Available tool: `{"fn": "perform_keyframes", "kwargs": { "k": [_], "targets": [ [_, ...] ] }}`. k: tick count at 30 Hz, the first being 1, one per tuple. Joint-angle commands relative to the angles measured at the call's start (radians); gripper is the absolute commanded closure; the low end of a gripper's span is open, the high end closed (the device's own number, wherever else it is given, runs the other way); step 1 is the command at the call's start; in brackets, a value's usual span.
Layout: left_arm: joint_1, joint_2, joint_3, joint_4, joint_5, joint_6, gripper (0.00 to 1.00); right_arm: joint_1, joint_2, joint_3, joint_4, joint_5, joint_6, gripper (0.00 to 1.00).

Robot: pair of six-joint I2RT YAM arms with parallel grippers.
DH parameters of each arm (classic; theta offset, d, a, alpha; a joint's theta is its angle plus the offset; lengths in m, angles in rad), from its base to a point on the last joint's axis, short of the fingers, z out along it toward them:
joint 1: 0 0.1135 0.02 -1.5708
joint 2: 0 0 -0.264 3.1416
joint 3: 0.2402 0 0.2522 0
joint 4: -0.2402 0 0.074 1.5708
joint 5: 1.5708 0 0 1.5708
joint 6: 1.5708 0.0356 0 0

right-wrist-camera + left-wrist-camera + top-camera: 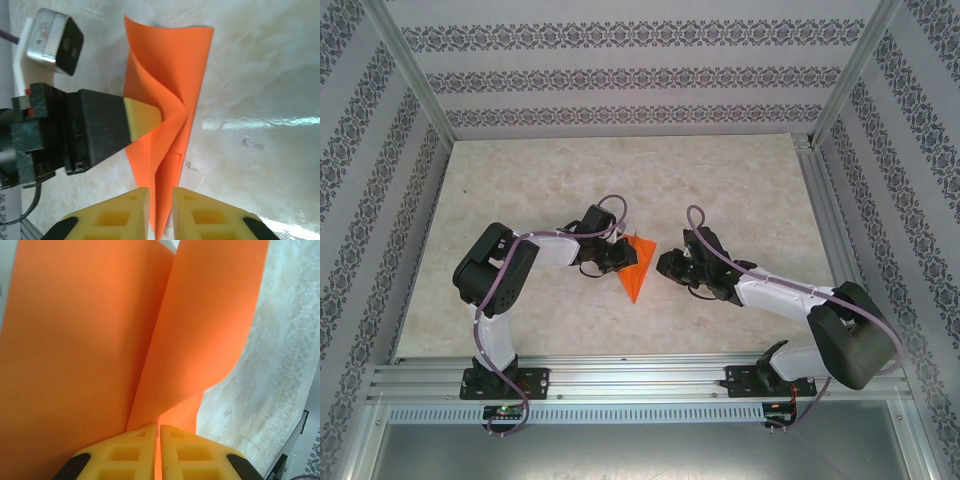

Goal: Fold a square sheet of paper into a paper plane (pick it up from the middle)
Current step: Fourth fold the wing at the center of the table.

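The paper plane [637, 268] is bright orange, folded into a narrow pointed shape with its tip toward the near edge. It lies mid-table between both arms. My left gripper [618, 250] is shut on its left side; in the left wrist view the yellow pads meet on a thin orange edge [159, 432] and the folded layers [100, 340] rise ahead. My right gripper [161, 197] stands narrowly open, its pads empty and raised to the right of the plane with a small gap. The left gripper's yellow finger [142, 116] presses into the fold.
The pale marbled tabletop [740, 190] stretches around the paper. Patterned walls and metal frame posts [420, 90] enclose the table. An aluminium rail [640, 375] carrying both arm bases runs along the near edge.
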Motion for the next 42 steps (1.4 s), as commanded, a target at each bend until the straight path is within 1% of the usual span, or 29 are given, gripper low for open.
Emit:
{"fn": "perform_keyframes", "kwargs": {
  "k": [1, 3, 6, 10, 14, 17, 19, 23, 24, 25, 27, 30, 35, 42],
  "targets": [
    [-0.012, 0.019, 0.004, -0.057, -0.021, 0.016, 0.87, 0.017, 0.048, 0.021, 0.004, -0.019, -0.023, 0.81],
    [-0.011, 0.018, 0.003, -0.055, -0.019, 0.015, 0.87, 0.026, 0.085, 0.031, 0.050, -0.063, -0.008, 0.79],
    [-0.013, 0.019, 0.005, -0.052, -0.018, 0.015, 0.87, 0.031, 0.143, 0.037, 0.127, -0.090, 0.020, 0.79],
    [-0.012, 0.020, 0.003, -0.042, -0.013, 0.006, 0.86, 0.037, 0.211, 0.086, 0.139, -0.118, 0.016, 0.77],
    [-0.012, 0.016, 0.003, -0.035, -0.011, 0.000, 0.86, 0.038, 0.258, 0.113, 0.167, -0.141, 0.026, 0.77],
    [-0.013, 0.016, 0.003, -0.036, -0.014, -0.003, 0.87, 0.052, 0.277, 0.123, 0.195, -0.173, 0.028, 0.83],
    [-0.013, 0.016, 0.002, -0.035, -0.015, -0.006, 0.87, 0.069, 0.281, 0.123, 0.192, -0.168, 0.030, 0.89],
    [-0.013, 0.014, -0.002, -0.022, -0.014, -0.014, 0.86, 0.086, 0.318, 0.123, 0.201, -0.171, 0.045, 0.93],
    [-0.012, 0.014, -0.004, -0.018, -0.012, -0.016, 0.86, 0.085, 0.326, 0.122, 0.203, -0.170, 0.052, 0.93],
    [-0.012, 0.014, -0.004, -0.016, -0.010, -0.017, 0.86, 0.085, 0.329, 0.117, 0.208, -0.166, 0.059, 0.90],
    [-0.014, 0.014, -0.004, -0.019, -0.011, -0.018, 0.86, 0.088, 0.317, 0.107, 0.210, -0.148, 0.060, 0.87],
    [-0.013, 0.013, -0.001, -0.021, -0.011, -0.015, 0.86, 0.088, 0.292, 0.120, 0.116, -0.104, 0.028, 0.82],
    [-0.014, 0.014, 0.002, -0.018, -0.009, -0.017, 0.86, 0.087, 0.273, 0.140, 0.048, -0.078, 0.005, 0.80],
    [-0.012, 0.014, -0.001, -0.019, -0.008, -0.016, 0.86, 0.084, 0.255, 0.132, 0.039, -0.066, -0.002, 0.79]
  ]
}}
